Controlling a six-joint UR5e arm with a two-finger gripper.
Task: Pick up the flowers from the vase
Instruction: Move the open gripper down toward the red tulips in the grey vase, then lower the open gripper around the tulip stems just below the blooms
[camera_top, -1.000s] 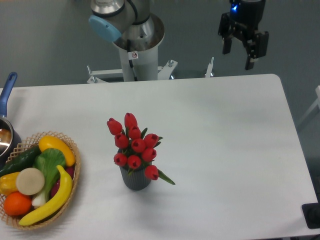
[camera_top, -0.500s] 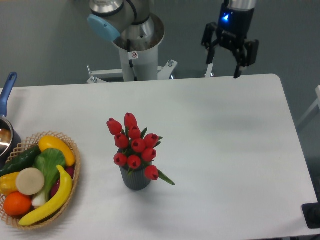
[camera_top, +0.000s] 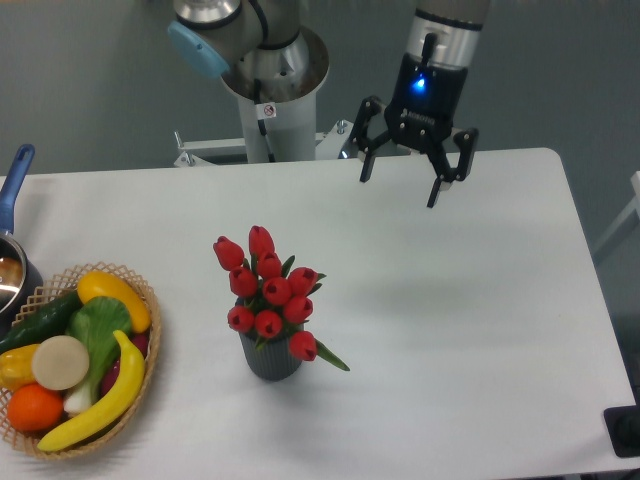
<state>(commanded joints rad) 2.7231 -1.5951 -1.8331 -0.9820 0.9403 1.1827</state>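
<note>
The flowers (camera_top: 268, 292), a bunch of red tulip buds with green leaves, stand upright in the vase (camera_top: 270, 358), a small dark grey ribbed cup, left of the table's middle. My gripper (camera_top: 401, 188) hangs open and empty above the far side of the table, up and to the right of the flowers and well apart from them. Its two black fingers point down and are spread wide.
A wicker basket (camera_top: 147, 352) of fruit and vegetables sits at the left front edge. A blue-handled metal pot (camera_top: 12, 255) is at the far left edge. The arm's base column (camera_top: 270, 100) stands behind the white table (camera_top: 480, 330). A dark object (camera_top: 625, 432) sits at the front right corner.
My gripper has moved left and down, from beyond the table's far right edge to above the table, closer to the flowers. It stays open. The flowers and vase have not moved.
</note>
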